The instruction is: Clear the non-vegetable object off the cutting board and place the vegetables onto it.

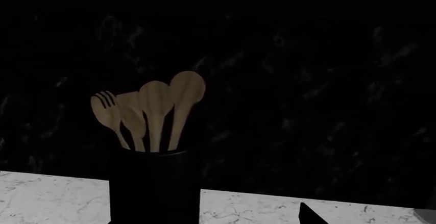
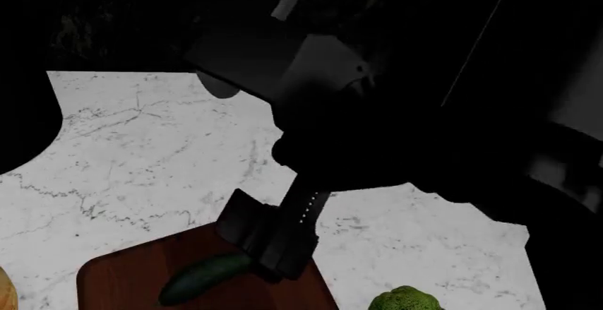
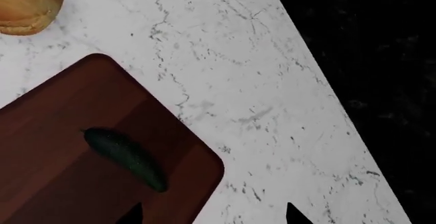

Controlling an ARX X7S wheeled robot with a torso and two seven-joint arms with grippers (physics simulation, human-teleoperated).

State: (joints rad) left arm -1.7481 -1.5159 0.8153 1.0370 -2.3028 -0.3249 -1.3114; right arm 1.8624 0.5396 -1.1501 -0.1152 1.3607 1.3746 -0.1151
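Lying on the cutting board [image 3: 81, 147] near its far right corner is the cucumber [image 3: 126, 157], flat on the wood and slanted across the grain. The board sits on the white marble counter [image 2: 141, 155]. Just off the board's right edge rests the broccoli head [image 2: 407, 300], on bare marble. Beyond the board's left side a round golden bun [image 3: 24, 4] sits on the counter, apart from the board. The right gripper [image 2: 268, 243] hangs over the cucumber's far end, its 2 dark fingertips [image 3: 294, 215] spread wide with nothing between them. A black utensil holder [image 1: 155, 185] with 5 wooden utensils stands before the left wrist camera; whether that gripper is spread or closed I cannot tell.
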